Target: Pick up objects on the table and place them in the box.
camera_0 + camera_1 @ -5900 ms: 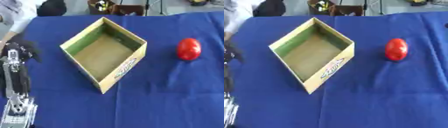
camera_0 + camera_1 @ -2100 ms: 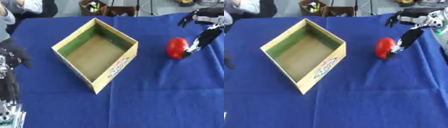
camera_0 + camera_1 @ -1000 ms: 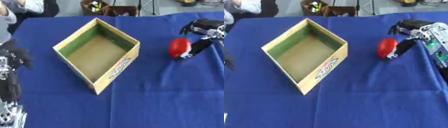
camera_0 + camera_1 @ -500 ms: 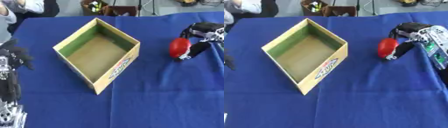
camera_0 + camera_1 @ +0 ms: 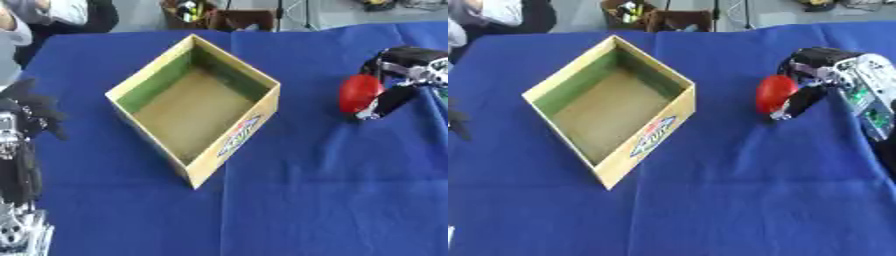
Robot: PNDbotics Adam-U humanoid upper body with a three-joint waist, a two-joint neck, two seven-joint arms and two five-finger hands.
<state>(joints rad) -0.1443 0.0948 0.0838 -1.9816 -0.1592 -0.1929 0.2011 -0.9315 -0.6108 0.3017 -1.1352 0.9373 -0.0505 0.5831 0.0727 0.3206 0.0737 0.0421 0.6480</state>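
Note:
A red rounded object lies on the blue cloth at the right. My right hand comes in from the right and wraps it: the fingers curl over its top and far side, and the thumb runs down its near right side. An open cardboard box, tan outside and green on its inner walls, stands empty left of centre, turned corner-on. The red object is about a hand's width to the right of the box. My left hand rests at the left edge with relaxed fingers pointing right, holding nothing.
A blue cloth covers the whole table, with bare room in front and to the right of the box. Beyond the far edge stand a brown crate with clutter and a seated person at the upper left.
My right hand came down from the upper right onto the red object and curled round it over the last two seconds. The object, the box and my left hand have stayed put.

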